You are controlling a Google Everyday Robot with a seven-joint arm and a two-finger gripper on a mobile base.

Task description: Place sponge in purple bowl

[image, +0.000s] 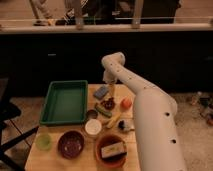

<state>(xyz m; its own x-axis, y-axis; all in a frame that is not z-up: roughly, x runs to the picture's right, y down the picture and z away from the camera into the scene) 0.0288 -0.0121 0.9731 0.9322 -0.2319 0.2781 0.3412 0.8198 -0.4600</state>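
Green tray [65, 102] at left of the wooden table [36, 159], white cup [93, 127] at centre, pale green cup [44, 142] lower left, orange-brown bowl [99, 151] at bottom edge, yellow banana [114, 120], orange fruit [126, 103] right of centre.
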